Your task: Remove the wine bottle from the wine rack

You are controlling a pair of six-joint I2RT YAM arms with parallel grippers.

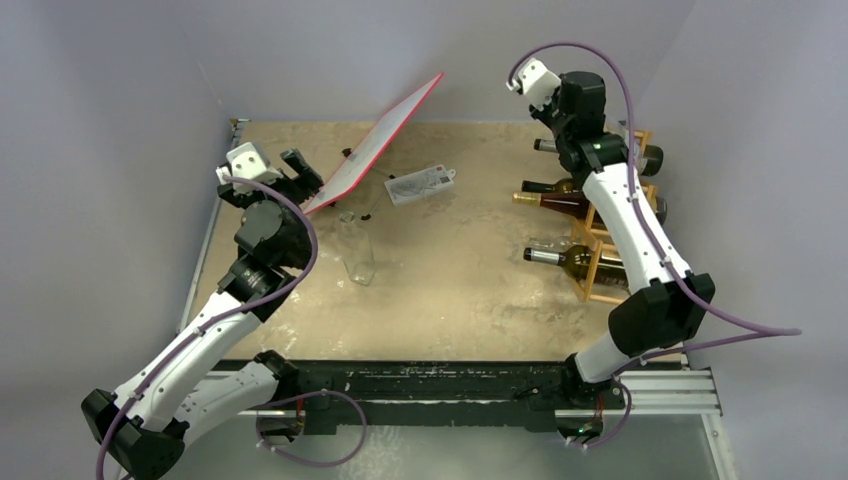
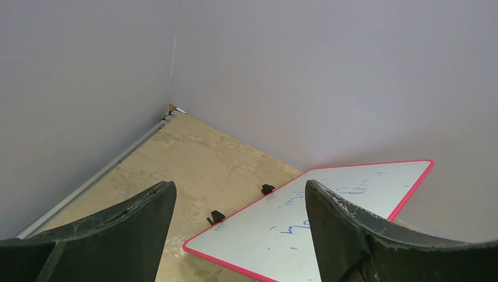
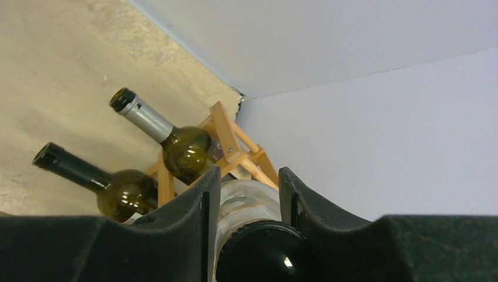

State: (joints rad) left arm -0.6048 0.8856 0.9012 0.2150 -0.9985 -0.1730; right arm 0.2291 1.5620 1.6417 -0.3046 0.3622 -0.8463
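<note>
Right pincer point(image 3: 245, 182) clamped on wine bottle point(image 3: 249, 205) neck, neighbouring bottles point(image 3: 185, 150) in wine rack point(image 3: 225, 132), left pincer point(image 2: 239, 185) wide

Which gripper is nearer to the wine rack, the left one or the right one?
Right. The right gripper is at the wine rack, shut on a bottle in it. The left gripper is across the table, beside the whiteboard.

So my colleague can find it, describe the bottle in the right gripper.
Find the wooden rack by the right wall. The bottle is the one with its neck pinched in the right gripper. It is clear glass with a black cap; the two bottles below are dark green.
</note>
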